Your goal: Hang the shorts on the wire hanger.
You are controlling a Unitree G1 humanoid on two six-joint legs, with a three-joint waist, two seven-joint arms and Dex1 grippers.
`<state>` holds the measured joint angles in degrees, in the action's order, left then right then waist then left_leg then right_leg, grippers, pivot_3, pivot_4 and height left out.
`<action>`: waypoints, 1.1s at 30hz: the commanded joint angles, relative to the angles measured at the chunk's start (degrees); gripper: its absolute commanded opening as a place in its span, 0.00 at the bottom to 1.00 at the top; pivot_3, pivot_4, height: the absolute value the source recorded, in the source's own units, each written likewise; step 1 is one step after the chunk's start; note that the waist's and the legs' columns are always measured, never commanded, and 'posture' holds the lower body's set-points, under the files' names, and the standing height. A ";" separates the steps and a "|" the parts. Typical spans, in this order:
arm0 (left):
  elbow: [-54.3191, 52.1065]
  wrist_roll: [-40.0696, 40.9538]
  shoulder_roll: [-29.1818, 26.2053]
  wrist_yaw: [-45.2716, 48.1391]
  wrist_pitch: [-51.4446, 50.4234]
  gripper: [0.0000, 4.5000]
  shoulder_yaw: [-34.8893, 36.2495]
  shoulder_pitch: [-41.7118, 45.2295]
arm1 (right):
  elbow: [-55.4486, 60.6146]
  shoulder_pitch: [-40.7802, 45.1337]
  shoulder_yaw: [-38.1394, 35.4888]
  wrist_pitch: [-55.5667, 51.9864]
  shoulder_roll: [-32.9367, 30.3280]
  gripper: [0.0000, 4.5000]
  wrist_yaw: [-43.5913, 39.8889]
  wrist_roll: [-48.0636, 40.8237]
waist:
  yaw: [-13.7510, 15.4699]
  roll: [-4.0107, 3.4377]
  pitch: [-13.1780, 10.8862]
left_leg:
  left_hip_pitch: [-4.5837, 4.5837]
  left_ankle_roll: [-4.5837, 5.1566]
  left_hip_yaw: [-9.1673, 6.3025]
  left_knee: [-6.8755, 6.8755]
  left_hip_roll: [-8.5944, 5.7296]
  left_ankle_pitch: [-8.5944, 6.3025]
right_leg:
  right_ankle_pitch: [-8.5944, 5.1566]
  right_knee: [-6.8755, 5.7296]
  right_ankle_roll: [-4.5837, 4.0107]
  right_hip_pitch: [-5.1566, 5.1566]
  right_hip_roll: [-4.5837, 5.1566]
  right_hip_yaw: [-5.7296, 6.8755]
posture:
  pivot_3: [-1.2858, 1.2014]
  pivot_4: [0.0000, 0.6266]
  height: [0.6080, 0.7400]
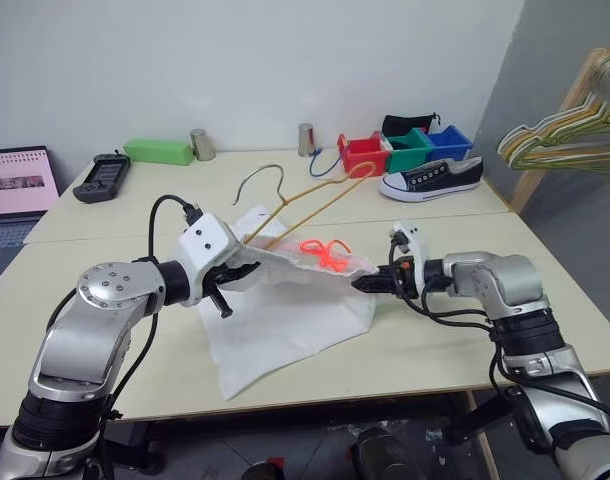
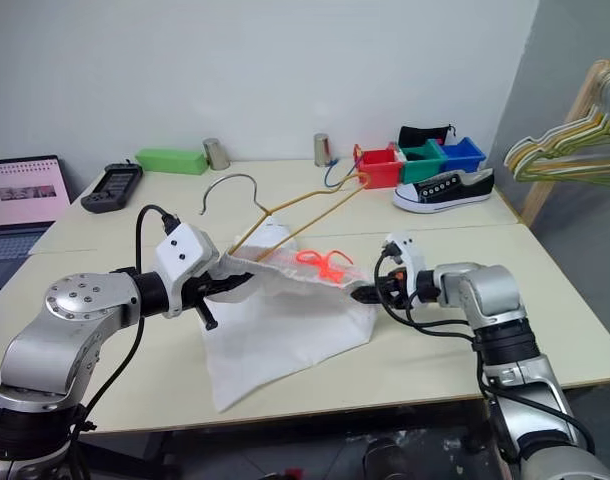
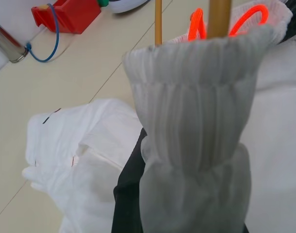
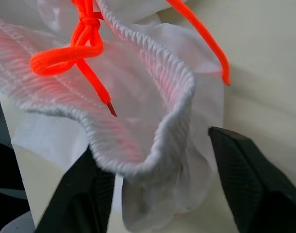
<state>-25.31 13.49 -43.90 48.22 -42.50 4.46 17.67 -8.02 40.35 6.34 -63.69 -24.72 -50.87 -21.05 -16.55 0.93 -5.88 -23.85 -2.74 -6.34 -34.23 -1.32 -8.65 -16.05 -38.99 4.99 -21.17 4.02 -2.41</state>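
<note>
Two claws (left, right), one shorts

Left gripper fingertips are buried in the gathered waistband of the shorts. The left end of the wire hanger is covered by the waistband. The bunch of hangers is cut off at the frame edge, as is the laptop. Right gripper finger bases are cut off; contact with the fabric is undetermined.
</note>
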 commanded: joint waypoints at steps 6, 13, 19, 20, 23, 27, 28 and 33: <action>-1.39 2.68 -1.93 0.29 0.04 0.00 1.36 1.81 | 2.03 0.78 0.78 5.82 -5.50 0.20 -1.76 0.77 | 0.56 0.00 -0.01 | 0.00 0.00 0.01 0.00 0.00 0.00 | -0.01 0.01 -0.01 0.00 0.00 0.00 | 0.43 0.07 1.00; -0.96 4.91 -2.51 1.04 -0.44 0.00 0.57 3.06 | -3.46 4.14 0.07 11.70 -8.56 0.01 -2.37 2.16 | 0.65 -0.02 -0.03 | -0.01 -0.01 0.05 0.01 0.00 -0.01 | -0.03 0.03 -0.06 -0.02 0.01 -0.02 | 0.43 0.06 1.00; -3.32 9.84 -4.47 4.56 -2.73 0.00 1.19 2.19 | -5.66 5.05 2.35 16.76 -11.27 0.01 -3.55 5.26 | 0.62 -0.02 -0.02 | -0.02 -0.01 0.05 0.04 0.01 -0.01 | -0.04 0.04 -0.06 -0.03 0.01 -0.01 | 0.42 0.06 1.00; -3.68 10.12 -6.16 6.18 -2.47 0.00 1.33 1.04 | -6.02 5.46 2.74 18.21 -12.32 0.01 -4.07 6.09 | 0.59 -0.02 -0.02 | -0.02 -0.01 0.07 0.04 0.00 0.00 | -0.04 0.06 -0.05 -0.03 0.01 -0.01 | 0.42 0.06 1.00; -3.31 10.62 -10.26 9.55 -1.38 0.00 1.60 -1.76 | -7.58 7.08 3.11 21.03 -14.31 0.01 -5.78 7.10 | 0.31 -0.06 -0.05 | -0.05 -0.01 0.15 0.11 0.00 -0.01 | -0.06 0.10 -0.09 -0.10 0.04 -0.07 | 0.42 0.06 1.00; -1.43 8.24 -13.88 10.50 1.70 0.00 0.45 -4.71 | -8.21 8.48 3.88 23.20 -16.02 0.01 -7.87 7.78 | -0.67 -0.07 -0.06 | -0.03 -0.01 0.15 0.21 0.03 -0.01 | -0.09 0.09 -0.14 -0.15 0.03 -0.04 | 0.42 0.06 1.00; -1.04 7.42 -14.11 9.98 2.39 0.00 -0.05 -5.06 | -7.51 8.52 4.09 23.36 -16.57 0.01 -8.57 7.73 | -0.83 -0.07 -0.06 | -0.03 -0.01 0.13 0.21 0.04 -0.01 | -0.10 0.09 -0.17 -0.14 0.03 -0.03 | 0.42 0.06 1.00; -0.13 4.95 -13.99 8.18 4.52 0.00 -2.98 -5.32 | -0.81 6.67 6.38 24.67 -19.23 0.01 -11.14 8.92 | -0.85 -0.07 -0.06 | -0.04 -0.01 0.14 0.21 0.02 -0.01 | -0.26 0.09 -0.45 -0.13 0.05 -0.04 | 0.42 0.06 1.00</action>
<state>-26.35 20.77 -56.54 57.13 -39.07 1.41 12.17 -11.60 46.92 13.36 -40.14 -41.20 -61.58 -14.45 -17.40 0.86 -5.94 -23.89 -2.75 -6.20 -34.02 -1.29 -8.66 -16.32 -38.89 4.54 -21.30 4.07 -2.45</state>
